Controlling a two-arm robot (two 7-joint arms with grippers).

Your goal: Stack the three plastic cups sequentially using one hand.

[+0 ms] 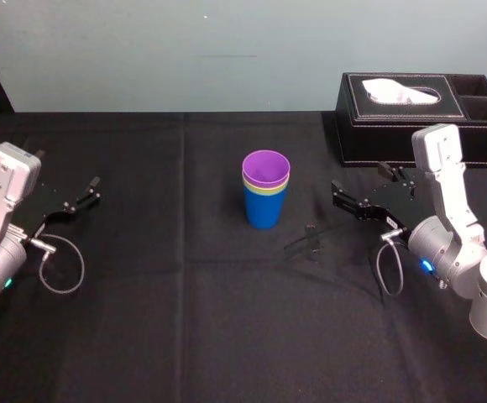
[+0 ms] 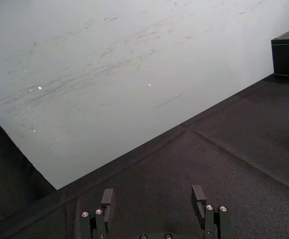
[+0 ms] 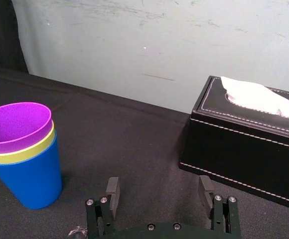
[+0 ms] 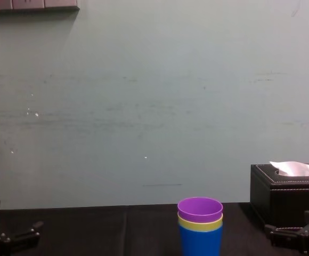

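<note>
The three plastic cups (image 4: pixel 200 226) are standing nested in the middle of the table (image 1: pixel 185 319): the purple cup (image 1: pixel 265 168) in the yellow-green cup (image 3: pixel 22 153), that one in the blue cup (image 1: pixel 265 211). The right gripper (image 3: pixel 158 185) is sitting low to their right, jaws apart and empty, near one tissue box (image 1: pixel 411 105). The left gripper (image 2: pixel 153 194) is lying idle far left, jaws apart too.

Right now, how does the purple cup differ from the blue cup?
The purple cup sits innermost at the top of the stack; the blue cup is outermost, standing on the cloth. Only the purple cup's rim and inside show, while the blue cup's wall shows nearly whole. Both are upright and tapered, the yellow-green cup between them, untouched by the left hand or right hand.
</note>
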